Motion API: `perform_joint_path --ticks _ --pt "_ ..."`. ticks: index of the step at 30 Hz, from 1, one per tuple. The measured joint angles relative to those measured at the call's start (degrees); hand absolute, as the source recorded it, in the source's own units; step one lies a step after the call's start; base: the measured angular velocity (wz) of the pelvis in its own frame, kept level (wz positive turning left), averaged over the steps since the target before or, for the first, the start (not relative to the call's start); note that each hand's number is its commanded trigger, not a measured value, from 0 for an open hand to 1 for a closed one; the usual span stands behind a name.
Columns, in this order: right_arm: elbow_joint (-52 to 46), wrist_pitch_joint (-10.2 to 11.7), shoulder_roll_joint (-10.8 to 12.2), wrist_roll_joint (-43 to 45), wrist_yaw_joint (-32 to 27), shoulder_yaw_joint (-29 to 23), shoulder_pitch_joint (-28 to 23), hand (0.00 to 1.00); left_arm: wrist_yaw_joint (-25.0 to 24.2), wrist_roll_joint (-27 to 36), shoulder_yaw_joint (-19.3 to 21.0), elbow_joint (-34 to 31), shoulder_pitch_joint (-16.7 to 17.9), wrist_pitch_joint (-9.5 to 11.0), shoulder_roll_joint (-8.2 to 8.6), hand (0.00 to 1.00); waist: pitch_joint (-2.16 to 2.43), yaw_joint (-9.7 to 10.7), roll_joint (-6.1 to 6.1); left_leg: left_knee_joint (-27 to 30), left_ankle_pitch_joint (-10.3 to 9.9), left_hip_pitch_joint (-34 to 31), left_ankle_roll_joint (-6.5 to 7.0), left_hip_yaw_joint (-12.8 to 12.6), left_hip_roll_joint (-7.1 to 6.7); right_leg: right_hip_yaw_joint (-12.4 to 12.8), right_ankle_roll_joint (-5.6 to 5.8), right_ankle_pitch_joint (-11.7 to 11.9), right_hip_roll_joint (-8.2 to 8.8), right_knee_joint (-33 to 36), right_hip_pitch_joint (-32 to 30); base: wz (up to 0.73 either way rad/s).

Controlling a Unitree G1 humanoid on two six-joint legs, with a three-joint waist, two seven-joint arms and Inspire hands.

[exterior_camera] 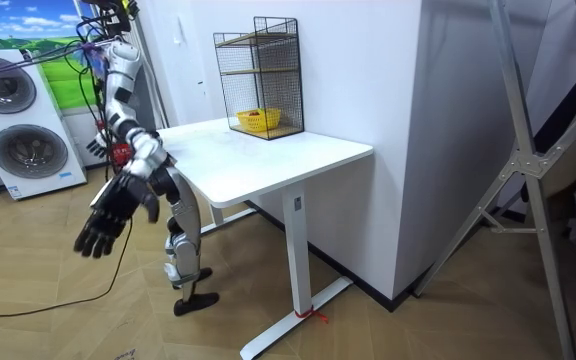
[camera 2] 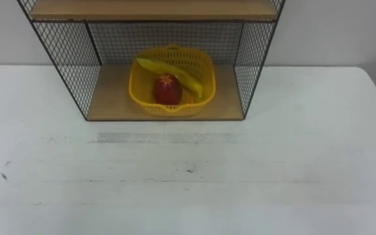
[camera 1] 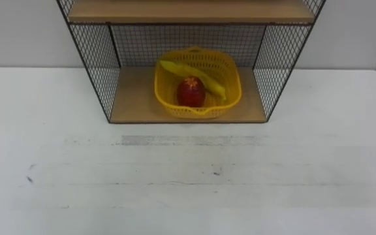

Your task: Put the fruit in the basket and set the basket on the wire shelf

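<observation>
Task items: yellow basket (camera 1: 230, 73) sits on the lower board (camera 1: 132, 98) of the wire shelf (camera 1: 100, 72), inside the bay. Banana (camera 1: 194, 77) and red apple (camera 1: 191, 92) both lie in it. The apple is toward the near side. The banana lies behind it, long axis running from far left to near right across the basket, touching the apple.

Judgement: fruit loaded and basket shelved, so the task looks complete and nothing needs grasping.

Robot hands, room view: the robot stands at the counter's end on the room view's left, facing the shelf. Right robot hand (exterior_camera: 118, 212) is beside the counter, about level with its top, fingers spread and slack, holding nothing. A dark shape behind the torso is probably the left robot hand (exterior_camera: 96, 148); can't tell its state.

Key relation: the basket lies straight ahead of the robot, across the counter (camera 1: 188, 176) against the back wall, well apart from both hands. Neither arm looks clearly nearer.

Edges and room:
- Basket's near rim is just behind the lower board's front edge.
- Gaps to both mesh side walls, wider on the left.
- Upper board (camera 1: 188, 12) overhead leaves ample room to lift, but any reach would go in from the front.
- Counter between robot and shelf carries nothing but faint scuffs.
</observation>
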State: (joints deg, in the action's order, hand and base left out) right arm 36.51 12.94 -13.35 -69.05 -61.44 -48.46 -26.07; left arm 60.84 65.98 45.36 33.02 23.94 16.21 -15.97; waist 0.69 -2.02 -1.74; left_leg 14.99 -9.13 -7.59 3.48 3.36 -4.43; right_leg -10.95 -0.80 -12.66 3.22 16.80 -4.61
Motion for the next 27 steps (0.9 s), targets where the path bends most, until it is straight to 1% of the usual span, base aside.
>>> perform_joint_path --ticks 2,3,4,5,6,7,8,9,10,11,12,13,14,15,16,17,18,20,21,22,23,24,25,26,27 --pt "8.0 0.0 2.7 -1.2 3.5 3.9 -0.4 0.00 -2.7 2.7 -2.1 6.9 0.3 -0.1 1.07 0.00 0.01 0.3 0.13 0.4 -0.2 0.1 0.01 0.0 0.07 0.0 0.00 0.0 -0.05 0.0 0.5 0.00" --pt "9.6 0.0 3.4 -1.5 4.1 4.8 -0.4 0.00 -3.3 3.8 -2.7 8.0 0.3 -0.1 1.40 0.00 0.01 0.3 0.17 0.6 -0.4 0.1 -0.02 0.0 0.11 0.0 0.00 0.0 -0.10 0.0 0.5 0.00" --pt "12.6 -0.1 4.8 -2.2 5.4 6.6 -0.3 0.00 -4.3 6.2 -4.2 9.9 0.4 -0.1 2.09 0.00 0.04 0.6 0.12 0.7 -0.4 0.3 -0.02 0.0 0.11 0.0 -0.01 0.0 -0.10 -0.1 0.9 0.00" --pt "16.2 -0.5 5.3 -2.5 6.8 8.7 -0.1 0.00 -5.5 8.5 -5.7 11.6 0.2 -0.1 2.90 0.00 0.07 0.6 0.19 0.7 -0.5 0.6 0.03 0.1 0.08 0.0 -0.03 0.1 -0.11 -0.1 1.4 0.00" --pt "18.1 -0.6 5.6 -2.4 7.5 9.3 0.1 0.00 -6.1 9.0 -6.1 12.3 0.1 -0.1 3.49 0.00 0.07 0.8 0.20 0.7 -0.5 0.8 0.05 0.1 0.03 0.0 -0.01 0.1 -0.09 -0.2 1.7 0.00" --pt "21.3 -0.8 6.1 -2.3 8.8 9.9 0.6 0.00 -7.4 9.7 -6.2 13.7 -0.3 -0.2 4.52 0.00 0.06 1.0 0.20 0.7 -0.5 1.3 0.10 0.2 -0.02 -0.1 0.02 0.1 -0.04 -0.3 2.2 0.00" --pt "23.2 -1.6 6.4 -1.7 10.0 10.9 0.8 0.00 -8.6 9.9 -6.2 14.8 -0.5 -0.4 5.46 0.00 0.08 1.1 0.24 0.7 -0.5 1.8 0.11 0.2 0.00 -0.2 0.15 0.1 -0.07 -0.6 2.5 0.00" --pt "24.4 -2.1 6.4 -0.6 10.9 11.8 0.9 0.00 -9.3 9.9 -6.4 15.2 -0.4 -0.5 5.95 0.00 0.16 1.1 0.37 0.7 -0.6 2.0 0.11 0.2 0.06 -0.1 0.38 0.1 -0.14 -1.0 2.8 -0.07" --pt "27.4 -2.7 6.2 2.1 12.9 13.8 1.6 0.00 -10.9 9.8 -8.1 16.3 -0.4 -0.8 6.56 0.00 0.17 1.1 0.51 0.6 -0.6 2.5 0.11 0.0 0.14 -0.1 0.62 0.2 -0.16 -1.3 3.5 -0.11" --pt "30.4 -3.2 6.2 4.9 14.7 16.3 2.7 0.00 -12.6 9.8 -8.8 18.3 -0.9 -1.1 6.88 0.00 0.15 1.0 0.50 0.4 -0.6 3.1 0.10 -0.2 0.14 0.2 0.67 0.2 -0.14 -1.2 4.1 -0.10" --pt "31.5 -3.7 6.2 6.7 15.4 17.1 3.3 0.00 -13.1 9.8 -8.8 19.1 -1.2 -1.4 7.01 0.00 0.15 1.0 0.51 0.4 -0.6 3.4 0.11 -0.3 0.14 0.2 0.67 0.3 -0.15 -1.2 4.3 -0.06" --pt "33.8 -5.0 6.2 10.6 17.2 18.7 4.9 0.00 -14.3 9.7 -8.9 20.7 -2.1 -2.3 7.24 0.00 0.09 1.0 0.50 0.3 -0.6 3.9 0.09 -0.4 0.14 0.4 0.73 0.3 -0.17 -1.2 4.4 -0.11" --pt "35.3 -6.1 6.0 14.5 19.1 20.2 6.6 0.00 -15.6 9.1 -9.6 21.6 -2.4 -3.0 7.81 0.00 0.10 0.5 0.57 0.2 -0.6 4.5 0.10 -1.1 0.30 1.1 0.77 0.3 -0.30 -1.2 4.6 -0.18" --pt "36.0 -6.6 6.0 16.5 20.2 20.6 7.6 0.00 -16.5 8.2 -10.0 21.8 -2.4 -3.3 8.21 0.00 0.07 0.2 0.61 0.0 -0.6 4.8 0.08 -1.5 0.42 1.6 0.75 0.3 -0.42 -1.2 4.7 -0.26" --pt "37.2 -7.6 5.9 19.9 22.8 21.5 9.5 0.00 -18.2 7.0 -10.8 22.8 -2.6 -3.9 8.62 0.00 0.06 0.5 0.60 -0.4 -0.6 5.4 -0.02 -1.6 0.48 1.7 0.76 0.7 -0.53 -1.7 5.3 -0.10" --pt "37.7 -8.8 5.8 23.1 25.5 21.5 10.6 0.00 -20.2 4.7 -11.7 24.2 -3.2 -5.0 8.67 0.00 -0.01 0.7 0.67 -0.6 -0.5 6.0 -0.12 -1.6 0.59 1.7 0.64 1.2 -0.72 -2.5 6.1 -0.04" --pt "37.8 -9.4 5.6 24.9 26.9 21.6 11.4 0.00 -21.4 2.7 -12.7 25.0 -3.4 -5.6 8.69 0.00 -0.07 0.7 0.68 -0.8 -0.5 6.3 -0.18 -1.7 0.63 1.8 0.42 1.3 -0.74 -2.6 6.4 0.00" --pt "37.9 -11.5 4.7 32.0 32.2 24.3 12.9 0.00 -26.7 -10.0 -16.6 28.6 -4.4 -8.5 8.64 0.00 -0.08 0.8 0.73 -1.6 -0.2 7.1 -0.64 -1.7 0.67 1.9 0.55 1.5 -0.82 -3.3 7.1 -0.03" --pt "37.9 -11.8 4.5 33.7 33.5 25.2 13.2 0.00 -27.9 -13.5 -17.7 29.0 -4.6 -9.3 8.64 0.00 -0.08 1.2 0.70 -1.6 -0.2 7.1 -0.65 -1.7 0.69 1.6 0.54 1.5 -0.79 -3.3 7.2 0.17" --pt "38.2 -12.7 4.0 36.8 35.8 27.1 13.7 0.00 -29.9 -20.4 -20.1 29.3 -4.8 -10.9 8.58 0.00 -0.12 2.0 0.64 -1.6 -0.1 7.1 -0.74 -1.5 0.72 0.9 0.51 1.4 -0.72 -3.5 7.7 0.22" --pt "38.5 -13.5 3.7 40.9 38.2 28.6 14.2 0.00 -31.7 -27.7 -22.5 29.5 -5.4 -12.5 8.56 0.00 -0.13 2.0 0.70 -1.8 0.0 7.2 -0.88 -1.5 0.76 0.7 0.46 1.5 -0.73 -3.7 7.8 0.18" --pt "38.6 -13.9 3.6 43.0 39.3 29.4 14.5 0.00 -32.6 -31.0 -23.5 29.7 -5.9 -13.1 8.52 0.00 -0.17 2.0 0.70 -2.0 0.1 7.3 -1.05 -1.4 0.77 0.6 0.23 1.7 -0.75 -3.9 7.8 0.05" --pt "39.0 -14.6 3.6 46.3 41.4 30.8 15.2 0.00 -34.2 -36.3 -25.5 29.9 -6.7 -14.3 8.42 0.00 -0.33 2.1 0.61 -2.6 0.4 7.5 -1.16 -1.3 0.77 0.6 -0.03 1.9 -0.79 -4.1 7.8 0.00" --pt "39.2 -15.5 3.7 48.8 43.0 32.3 16.1 0.00 -35.9 -41.7 -27.9 29.9 -7.6 -15.3 8.41 0.00 -0.67 2.2 0.57 -3.3 0.9 8.0 -0.83 -1.3 0.80 0.6 -0.07 1.9 -0.87 -4.2 8.0 0.00" --pt "39.3 -15.8 3.8 49.7 43.7 33.0 16.5 0.00 -36.9 -44.3 -29.0 29.9 -8.4 -15.7 8.44 0.00 -0.76 2.4 0.54 -3.6 1.1 8.1 -0.78 -1.3 0.81 0.6 -0.07 1.9 -0.91 -4.3 8.1 0.00"
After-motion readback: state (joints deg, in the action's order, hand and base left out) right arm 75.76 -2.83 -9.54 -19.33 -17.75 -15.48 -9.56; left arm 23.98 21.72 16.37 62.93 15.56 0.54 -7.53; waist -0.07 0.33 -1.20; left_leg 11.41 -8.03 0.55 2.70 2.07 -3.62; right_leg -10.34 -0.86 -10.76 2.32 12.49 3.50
